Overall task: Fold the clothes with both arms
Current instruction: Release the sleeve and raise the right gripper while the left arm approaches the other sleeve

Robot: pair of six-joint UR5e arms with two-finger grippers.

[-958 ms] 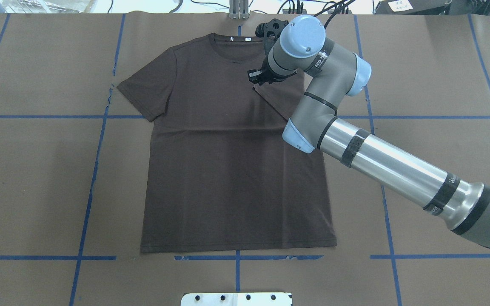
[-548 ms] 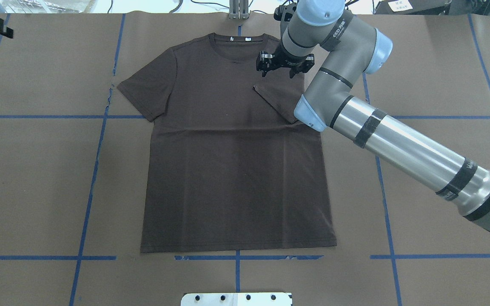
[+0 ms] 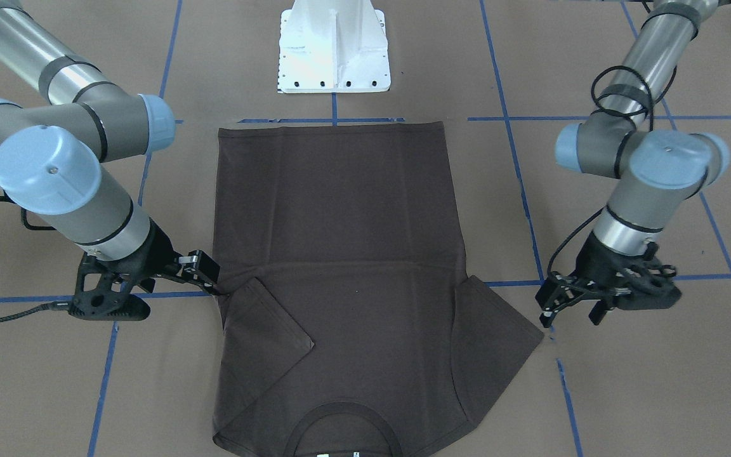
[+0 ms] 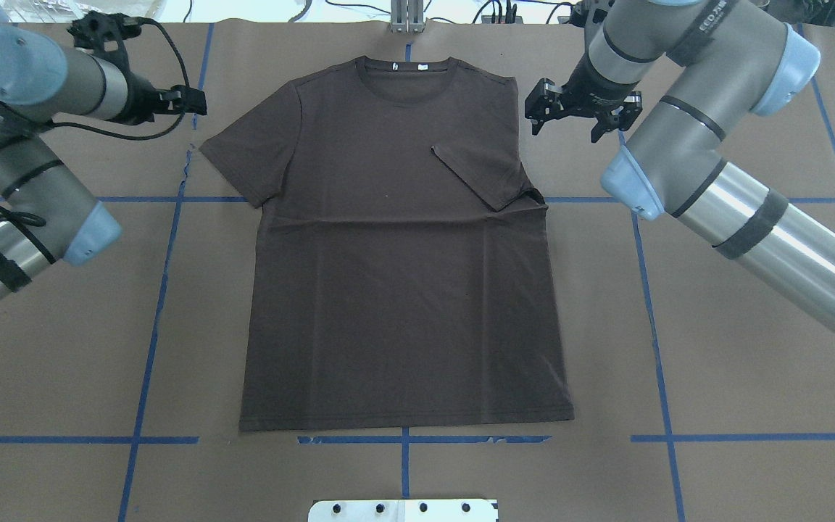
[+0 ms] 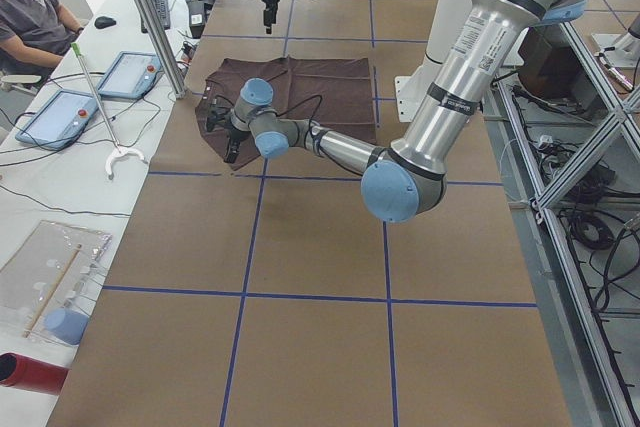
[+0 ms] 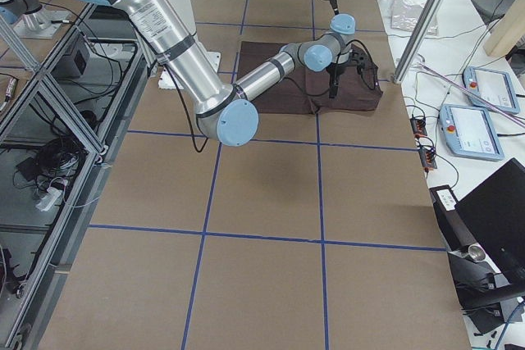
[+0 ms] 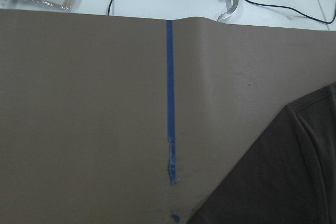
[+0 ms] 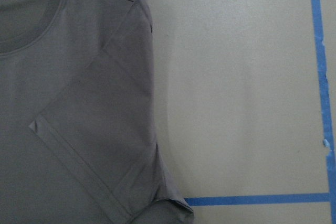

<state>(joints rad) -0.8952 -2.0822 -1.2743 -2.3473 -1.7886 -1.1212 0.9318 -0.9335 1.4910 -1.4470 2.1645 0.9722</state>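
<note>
Lying flat mid-table, collar toward the edge away from the robot, the brown T-shirt (image 4: 403,290) looks soft, floppy; I'd pinch the outstretched sleeve (image 4: 243,156) hem. Left gripper (image 4: 187,99) and right gripper (image 4: 566,122) both gape, empty.

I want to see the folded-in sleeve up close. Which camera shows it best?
The right wrist-mounted view: the folded sleeve is big, hem and crease clear. Overhead exterior and exterior front-facing show it smaller on the T-shirt. Side views: too tiny to tell. Left wrist-mounted: only the other sleeve.
</note>
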